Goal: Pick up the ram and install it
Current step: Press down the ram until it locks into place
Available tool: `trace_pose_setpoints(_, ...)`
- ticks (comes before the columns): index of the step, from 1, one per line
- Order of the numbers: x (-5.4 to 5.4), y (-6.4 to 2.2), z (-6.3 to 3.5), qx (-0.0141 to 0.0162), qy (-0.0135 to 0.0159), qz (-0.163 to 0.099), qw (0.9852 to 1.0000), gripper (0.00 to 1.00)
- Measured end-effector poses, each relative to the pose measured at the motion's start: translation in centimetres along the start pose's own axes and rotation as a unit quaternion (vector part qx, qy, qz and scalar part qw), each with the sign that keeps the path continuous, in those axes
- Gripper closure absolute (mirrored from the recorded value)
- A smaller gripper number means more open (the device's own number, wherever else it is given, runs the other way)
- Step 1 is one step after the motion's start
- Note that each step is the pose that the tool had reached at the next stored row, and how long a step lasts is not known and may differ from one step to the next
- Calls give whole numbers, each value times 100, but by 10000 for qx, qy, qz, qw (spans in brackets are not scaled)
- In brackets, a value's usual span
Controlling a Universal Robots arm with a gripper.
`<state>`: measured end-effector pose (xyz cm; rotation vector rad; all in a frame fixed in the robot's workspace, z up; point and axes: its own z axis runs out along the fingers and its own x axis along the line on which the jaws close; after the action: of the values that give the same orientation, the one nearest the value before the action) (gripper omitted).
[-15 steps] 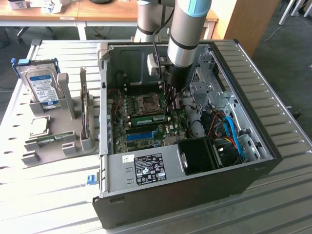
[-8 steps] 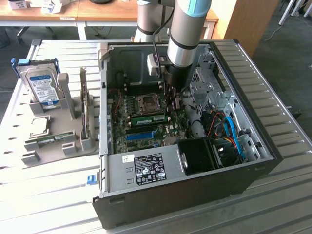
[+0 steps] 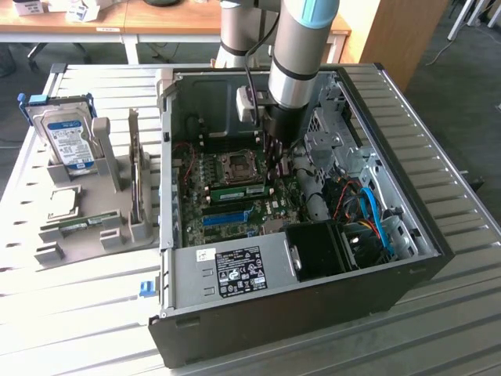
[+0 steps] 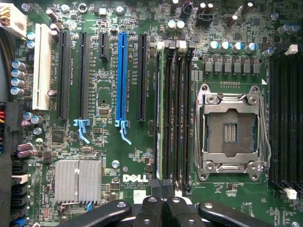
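1. The gripper (image 4: pixel 163 208) was clenched with nothing in it, inside the open computer case (image 3: pixel 235 274) above the motherboard (image 4: pixel 109 156).
2. The ram (image 3: pixel 237 191) sat seated in a slot beside the processor socket (image 4: pixel 230 130), just beside the gripper.
3. The hard drive (image 3: pixel 66 139) stood in a grey holder (image 3: pixel 102 227) on the surface.

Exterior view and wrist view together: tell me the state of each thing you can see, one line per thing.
computer case: lying on its side, open, side panel off.
ram: standing in a slot on the motherboard, not held.
gripper: shut, empty, over the motherboard.
processor socket: empty, frame clamped down.
hard drive: upright in the grey stand, outside the case.
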<state>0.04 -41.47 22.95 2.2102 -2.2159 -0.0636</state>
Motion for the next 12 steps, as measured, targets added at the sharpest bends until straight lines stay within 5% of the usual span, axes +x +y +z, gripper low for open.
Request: trace_pose_setpoints(12,1,0,12,0,1,0,10000,89)
